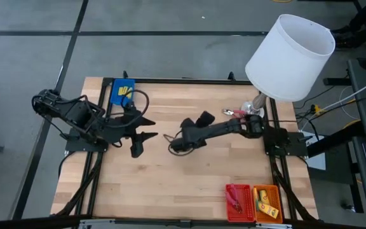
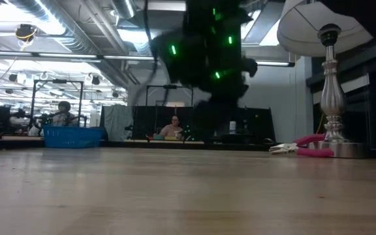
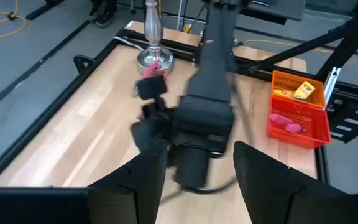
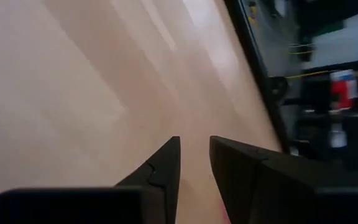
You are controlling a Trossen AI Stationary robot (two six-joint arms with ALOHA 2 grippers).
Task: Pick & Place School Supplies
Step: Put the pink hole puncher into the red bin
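Both dark two-finger grippers hover empty over the bare wooden table (image 1: 170,184), left gripper (image 1: 146,127) partly open, right gripper (image 1: 168,142) slightly parted.

The surface (image 1: 170,184) is light wood with pale, straight grain lines, and its frame is black. Both arms are black; the left tool (image 1: 146,128) and the right tool (image 1: 168,142) are black too. In the low view, small green lights glow on the dark arm.

Well behind the right tool, the lamp (image 1: 290,56) has a plain white shade and a silver metal stem and base. Beside that base lies a tool with red handles (image 1: 234,113).

Near the left tool's arm, the tray (image 1: 122,91) is blue with something yellow in it. Far from the right tool, at the surface's edge, stand a red tray (image 1: 238,201) and an orange tray (image 1: 267,203) with yellow packets.
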